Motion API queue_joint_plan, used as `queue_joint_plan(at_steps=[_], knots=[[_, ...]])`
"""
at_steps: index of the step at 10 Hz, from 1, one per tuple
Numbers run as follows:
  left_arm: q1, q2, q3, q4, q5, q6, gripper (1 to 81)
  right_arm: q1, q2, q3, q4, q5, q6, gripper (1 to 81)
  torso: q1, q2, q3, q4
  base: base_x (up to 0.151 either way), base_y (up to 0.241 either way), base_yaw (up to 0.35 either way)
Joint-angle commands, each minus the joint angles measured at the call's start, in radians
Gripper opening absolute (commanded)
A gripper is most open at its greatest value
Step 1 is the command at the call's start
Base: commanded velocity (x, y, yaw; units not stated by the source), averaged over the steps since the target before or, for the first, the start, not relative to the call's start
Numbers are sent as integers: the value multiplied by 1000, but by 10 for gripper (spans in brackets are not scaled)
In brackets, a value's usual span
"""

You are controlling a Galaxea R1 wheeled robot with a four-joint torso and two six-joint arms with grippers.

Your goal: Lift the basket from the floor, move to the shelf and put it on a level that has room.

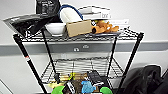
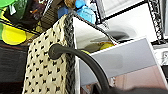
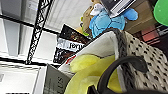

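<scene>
Two wrist cams put the basket [image 2: 47, 67] right at the shelf [image 1: 75, 66], blue toy [image 3: 105, 21] tier just beyond; middle level [image 1: 80, 67] sits frame-centre, bare. My fingers are closed on both hands.

A tall wire shelf [image 1: 75, 37] on thin black poles stands against a pale wall. Its middle level [image 1: 80, 66], a silvery wire grid, is bare. In the wrist views a rectangular basket [image 2: 47, 65] shows close up: cream woven sides with dark specks, a dark braided rim, a white lining and dark looped handles. It holds soft yellow items and a white-grey box. It sits near the shelf's cluttered bottom tier.
</scene>
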Motion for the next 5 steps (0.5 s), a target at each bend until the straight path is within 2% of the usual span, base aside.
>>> queue_joint_plan(at_steps=[1,5], knots=[[-148,-84,175,17,-8,0,10,162,-61,144,11,-18,1,10,0,0,0,0,0,0,0],[-223,-156,302,17,-18,-3,10,236,-138,254,31,-22,8,10,0,0,0,0,0,0,0]])
